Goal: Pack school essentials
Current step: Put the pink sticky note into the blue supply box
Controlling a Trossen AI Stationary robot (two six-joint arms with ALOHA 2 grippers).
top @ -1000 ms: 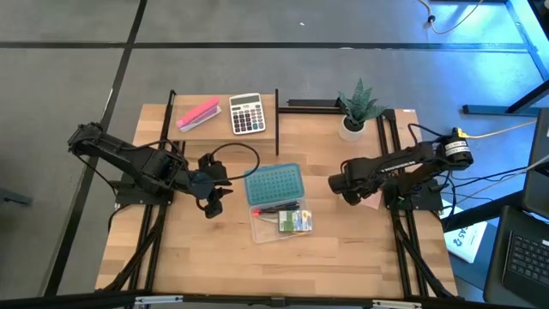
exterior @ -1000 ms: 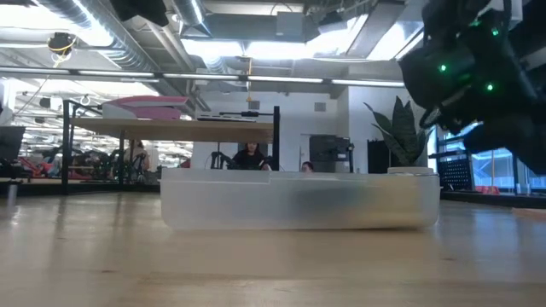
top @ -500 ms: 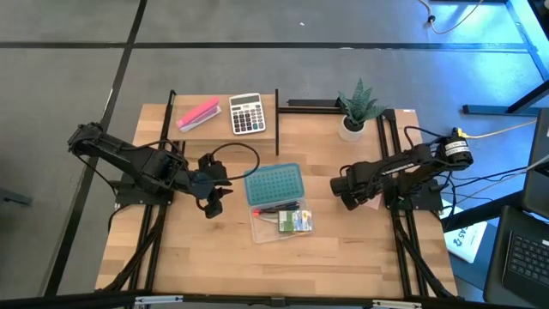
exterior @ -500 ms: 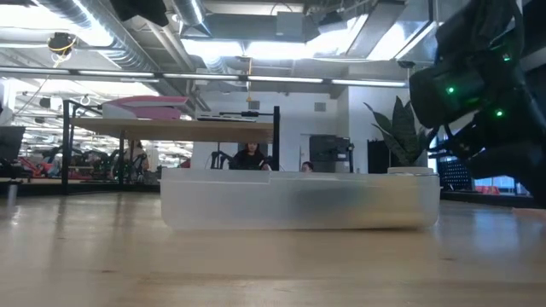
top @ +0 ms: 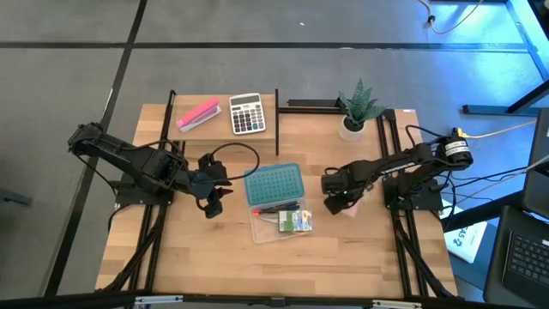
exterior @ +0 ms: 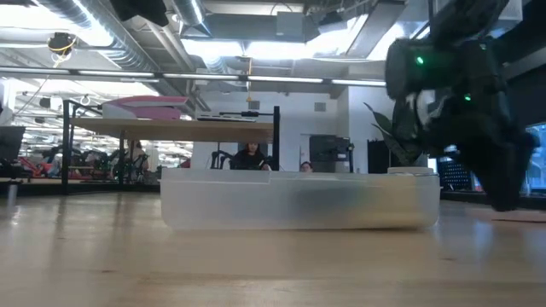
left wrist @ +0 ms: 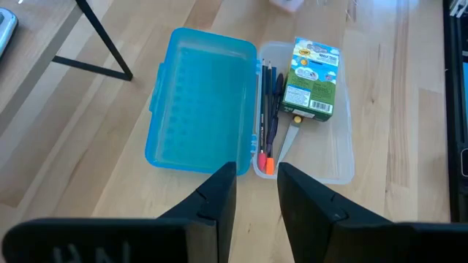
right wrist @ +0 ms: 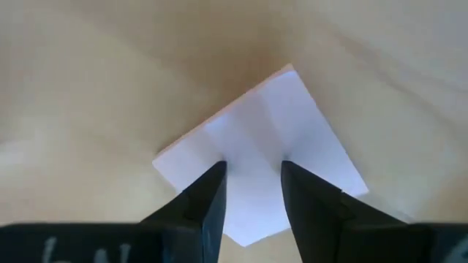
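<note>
Has moved down and slightly inward over the right side of the pale wooden bench (top: 197, 257) within the last second: right claw (top: 333, 204) now hangs just beside the clear plastic pencil-case tray (left wrist: 344, 157), fingers narrowly parted over a small creased white square of paper (right wrist: 256, 139). The paper is not gripped but merely lies underneath. Suggests an approach to the case, perhaps to add something or to deal with the lid, though nothing from the school set shows at that claw. Left claw (top: 213, 204) unchanged, parked near the opposite side of the case, fingers a narrow gap apart and empty. Hinged translucent blue lid (left wrist: 197, 109) lies open flat beside the tray. Inside the tray: yellow-green cardboard crayon box (left wrist: 313, 79), thin dark pen (left wrist: 272, 109) and thin red-tipped pencil (left wrist: 261, 124), touching side by side. Long axes of all three run along the tray's length, roughly left to right across the bench, with the pencil's red tip pointing toward the left claw.
</note>
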